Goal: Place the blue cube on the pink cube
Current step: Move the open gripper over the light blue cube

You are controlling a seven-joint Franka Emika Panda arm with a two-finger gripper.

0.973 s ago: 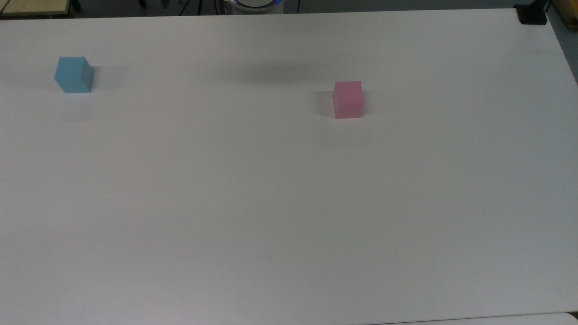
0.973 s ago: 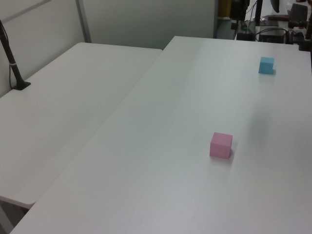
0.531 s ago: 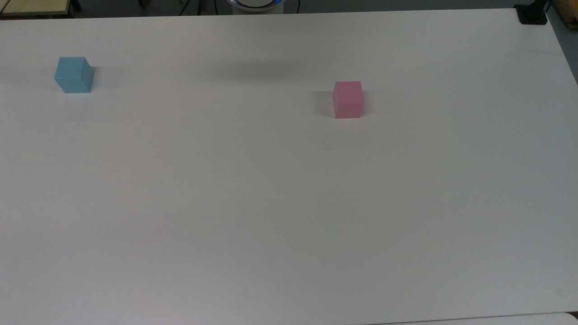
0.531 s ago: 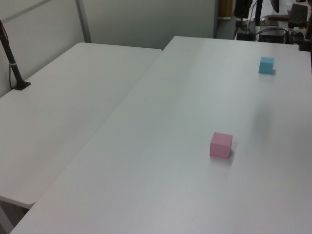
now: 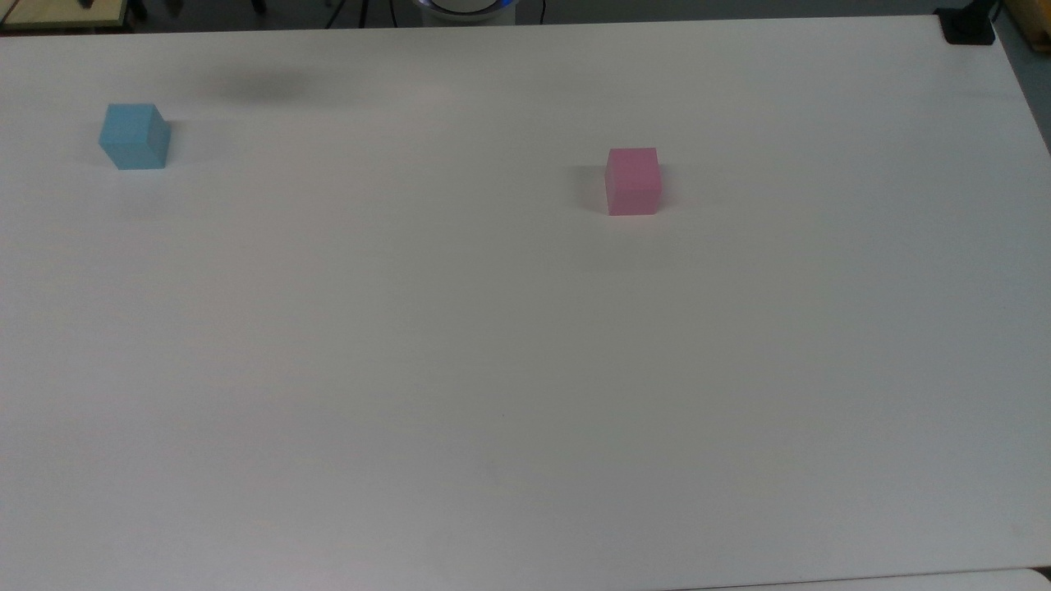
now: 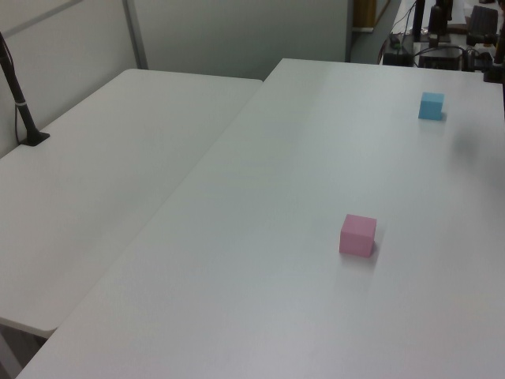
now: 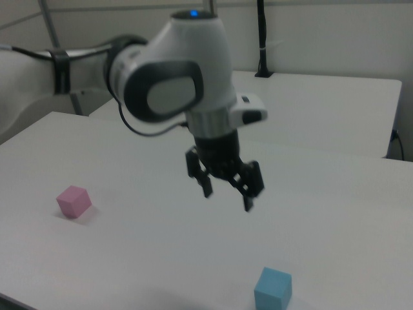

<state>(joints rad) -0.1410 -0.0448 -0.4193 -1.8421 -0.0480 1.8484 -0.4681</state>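
My pincer (image 7: 227, 190) hung spread apart and empty above the white desk (image 7: 161, 252). The matte sky-blue cube (image 7: 272, 289) sat below it, nearer the right view's camera; the pastel pink cube (image 7: 73, 201) lay well apart, toward the right view's left.

1. A plain white worktop (image 5: 525, 369) carries the things.
2. The blue cube (image 5: 135, 136) sits flat on it near the top view's far left corner.
3. The pink cube (image 5: 633, 181) rests on it well apart, right of centre in the top view.
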